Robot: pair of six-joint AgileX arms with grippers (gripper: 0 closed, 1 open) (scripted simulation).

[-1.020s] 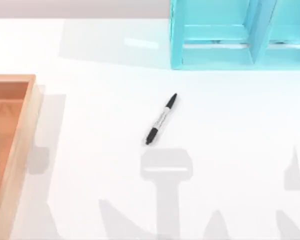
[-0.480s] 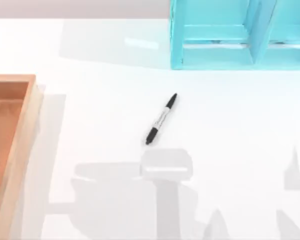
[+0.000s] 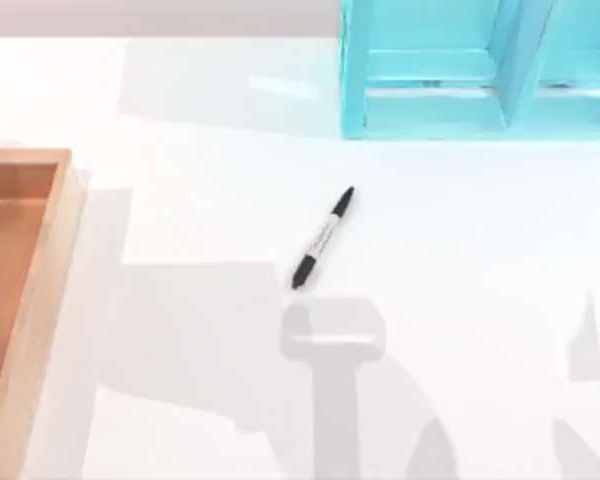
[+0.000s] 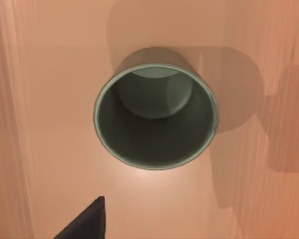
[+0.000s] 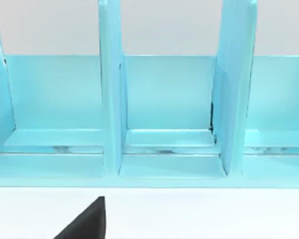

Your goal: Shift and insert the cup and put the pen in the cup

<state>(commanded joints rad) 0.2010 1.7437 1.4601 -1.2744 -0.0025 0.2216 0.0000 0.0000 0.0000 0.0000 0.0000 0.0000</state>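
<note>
The olive-green cup (image 4: 156, 147) stands upright on the wooden floor of the tray (image 4: 45, 64), and the left wrist view looks straight down into its dark inside. One dark fingertip (image 4: 87, 224) of my left gripper shows just beside the cup's rim, apart from it. The pen (image 3: 322, 238) lies slanted on the white table near the middle of the top view, black at both ends. A dark fingertip (image 5: 87, 224) of my right gripper shows over the white table, facing the blue shelf.
The wooden tray (image 3: 42, 260) sits at the table's left edge. A light-blue shelf unit (image 3: 430, 110) with upright dividers stands at the back right, also in the right wrist view (image 5: 169, 99). Arm shadows fall across the table's front half.
A dark piece seen over the tray at the top view's left edge one second ago is gone. A broad shadow has spread over the table left of the pen. The pen has not moved.
</note>
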